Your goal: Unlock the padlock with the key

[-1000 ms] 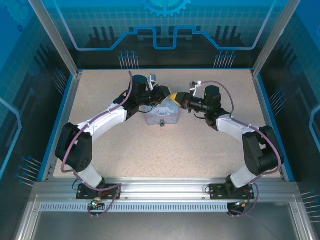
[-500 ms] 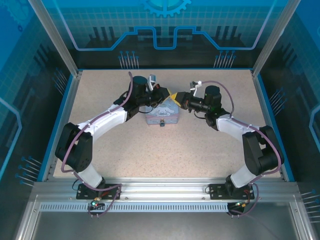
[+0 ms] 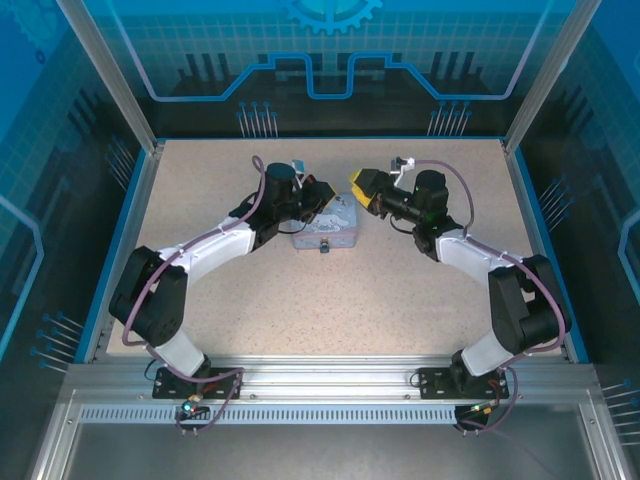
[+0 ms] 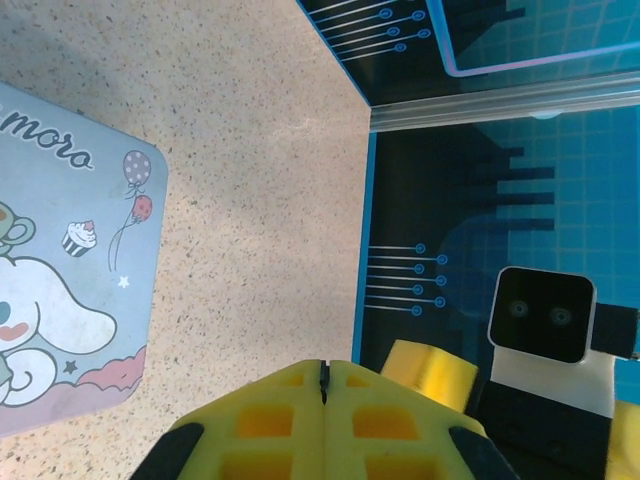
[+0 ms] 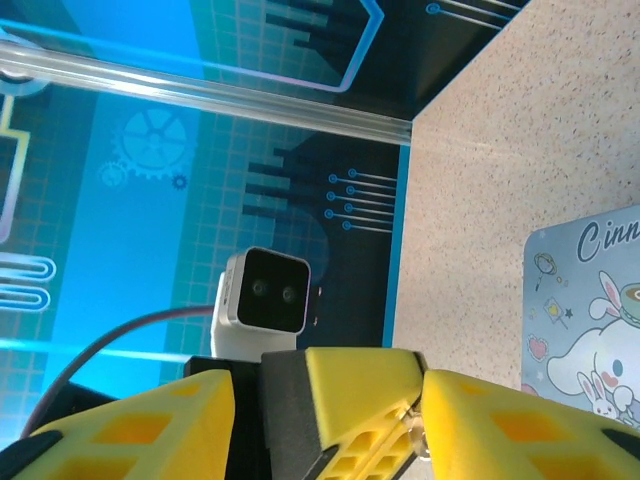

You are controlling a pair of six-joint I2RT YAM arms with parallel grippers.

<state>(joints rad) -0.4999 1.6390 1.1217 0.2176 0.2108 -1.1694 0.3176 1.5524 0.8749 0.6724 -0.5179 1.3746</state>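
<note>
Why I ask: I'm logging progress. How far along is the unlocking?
Done: nothing visible; the padlock sits at the near edge of the tin, untouched. In hand: the left gripper has its jaws shut, the right gripper has jaws apart, both near the tin's far edge; whether the shut jaws pinch the key, I cannot tell. Left: bringing the key to the padlock and turning it.

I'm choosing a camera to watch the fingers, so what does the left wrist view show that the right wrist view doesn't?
Left wrist view: the left gripper with its fingers pressed shut, a small dark thing visible at the seam, and the right arm's wrist camera facing it. Right wrist view: the right gripper with its fingers apart, a yellow block between them, probably the other gripper's tip, and the left arm's wrist camera. Both: the pale blue cartoon tin, the speckled table and the blue wall.
</note>
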